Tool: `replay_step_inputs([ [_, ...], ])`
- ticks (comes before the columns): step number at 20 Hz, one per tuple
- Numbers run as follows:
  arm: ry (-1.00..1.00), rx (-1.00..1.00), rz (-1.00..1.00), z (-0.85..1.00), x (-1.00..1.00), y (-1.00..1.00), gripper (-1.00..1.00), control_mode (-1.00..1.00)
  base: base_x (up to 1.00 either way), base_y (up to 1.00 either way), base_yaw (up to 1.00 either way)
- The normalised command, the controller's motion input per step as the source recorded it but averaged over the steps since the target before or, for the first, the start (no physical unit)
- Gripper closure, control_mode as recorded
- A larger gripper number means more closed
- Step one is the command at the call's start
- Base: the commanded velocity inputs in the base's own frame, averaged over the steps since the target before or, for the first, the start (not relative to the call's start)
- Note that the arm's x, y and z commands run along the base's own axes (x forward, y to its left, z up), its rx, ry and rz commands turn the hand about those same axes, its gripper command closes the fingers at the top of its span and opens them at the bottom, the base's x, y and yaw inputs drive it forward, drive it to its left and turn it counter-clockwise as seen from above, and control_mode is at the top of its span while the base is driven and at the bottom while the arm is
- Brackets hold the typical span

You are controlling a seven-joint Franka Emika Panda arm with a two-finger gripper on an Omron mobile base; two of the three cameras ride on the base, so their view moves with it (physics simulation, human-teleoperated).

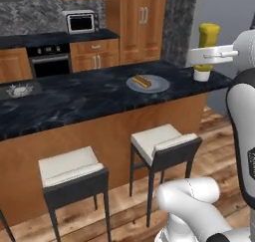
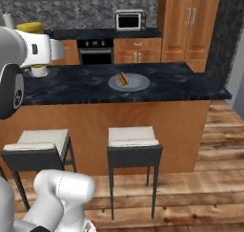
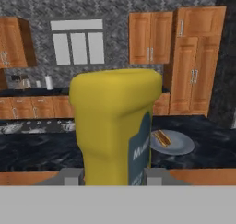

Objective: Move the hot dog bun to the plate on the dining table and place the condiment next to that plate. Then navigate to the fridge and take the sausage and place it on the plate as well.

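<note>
Currently I see the gripper (image 3: pixel 112 177) clamped on the yellow mustard bottle (image 3: pixel 115 126), cap down. Its blue label (image 3: pixel 139 149) reads partly "Mu". Hot dog bun (image 1: pixel 142 80) lies on the grey plate (image 1: pixel 158 85).

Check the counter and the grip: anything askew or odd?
Nothing odd: the yellow bottle is the right way up, white cap at the bottom, gripped between the fingers. The bun lies neatly on the plate.
</note>
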Motion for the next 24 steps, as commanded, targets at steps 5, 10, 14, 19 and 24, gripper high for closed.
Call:
replay_step_inputs([
  [5, 0.0, 0.0, 0.0, 0.0, 0.0, 0.0, 1.0, 1.0, 0.51, -0.82, 0.35],
  [10, 0.0, 0.0, 0.0, 0.0, 0.0, 0.0, 1.0, 1.0, 0.73, -0.39, 0.11],
  [14, 0.0, 0.0, 0.0, 0.0, 0.0, 0.0, 1.0, 1.0, 0.62, -0.49, 0.06],
  [19, 0.0, 0.0, 0.0, 0.0, 0.0, 0.0, 1.0, 1.0, 0.22, -0.65, 0.07],
  [24, 0.0, 0.0, 0.0, 0.0, 0.0, 0.0, 1.0, 1.0, 0.29, -0.51, 0.08],
])
